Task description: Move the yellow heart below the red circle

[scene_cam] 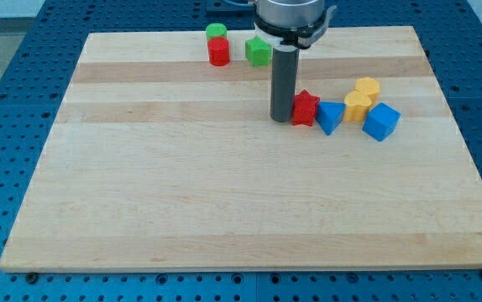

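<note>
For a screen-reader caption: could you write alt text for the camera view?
My tip rests on a pale wooden board, touching the left side of a red star block. Right of it sit a blue block, two yellow blocks and a blue cube. Near the top are a green cylinder, a red cylinder and a green block.

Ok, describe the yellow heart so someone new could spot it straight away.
Look at the cluster of blocks right of the wooden board's middle. The yellow heart sits between the blue triangular block and the blue cube; the other yellow block lies just above it.
</note>
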You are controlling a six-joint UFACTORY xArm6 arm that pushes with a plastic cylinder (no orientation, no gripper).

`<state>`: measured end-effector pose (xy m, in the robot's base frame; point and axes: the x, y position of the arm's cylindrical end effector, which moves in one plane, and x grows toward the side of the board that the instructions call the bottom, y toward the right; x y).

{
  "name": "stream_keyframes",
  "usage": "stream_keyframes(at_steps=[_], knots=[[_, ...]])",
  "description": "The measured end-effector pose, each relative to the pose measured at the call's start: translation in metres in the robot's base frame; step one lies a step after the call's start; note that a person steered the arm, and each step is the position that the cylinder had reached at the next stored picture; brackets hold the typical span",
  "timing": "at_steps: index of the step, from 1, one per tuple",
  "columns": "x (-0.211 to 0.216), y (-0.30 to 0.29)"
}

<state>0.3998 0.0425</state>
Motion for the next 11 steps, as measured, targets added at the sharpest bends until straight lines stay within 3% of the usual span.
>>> stream_keyframes(at_steps=[1,3,4,5,6,7,8,9,10,11], knots=[[0.000,0.000],[-0.067,-0.001],[-0.099,0.063],[-0.101,0.145],[-0.046,0.193],[0.002,0.155],[0.007,0.107],[-0.015,0.110],[-0.027,0.041],[-0.036,0.058]])
